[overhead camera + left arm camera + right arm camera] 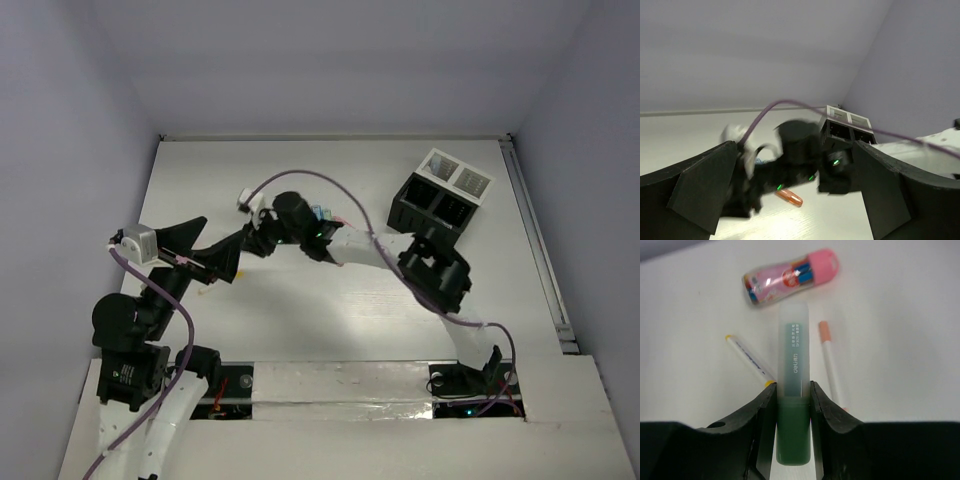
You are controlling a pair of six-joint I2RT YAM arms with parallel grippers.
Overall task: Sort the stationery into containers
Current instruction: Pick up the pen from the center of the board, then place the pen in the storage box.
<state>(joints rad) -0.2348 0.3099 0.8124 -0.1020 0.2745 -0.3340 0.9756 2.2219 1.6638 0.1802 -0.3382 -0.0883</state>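
R gripper (792,392) is clamped on green marker (793,340); best lift straight up, clear of nearby pens (832,365), then to box (418,222) at far-right corner of table (300,330).

The green marker (793,365) has a frosted, translucent plastic cap over a smooth, opaque green barrel. The fingers (827,415) of the right gripper (793,390) are matt black plastic. Farther off, the pink-capped tube (790,277) is clear glossy plastic with a shiny printed wrap. The yellow-tipped pen (747,358) and the peach-capped pen (832,370) are smooth white plastic. The table (350,320) is matt white. The black box (432,208) looks like matt plastic.
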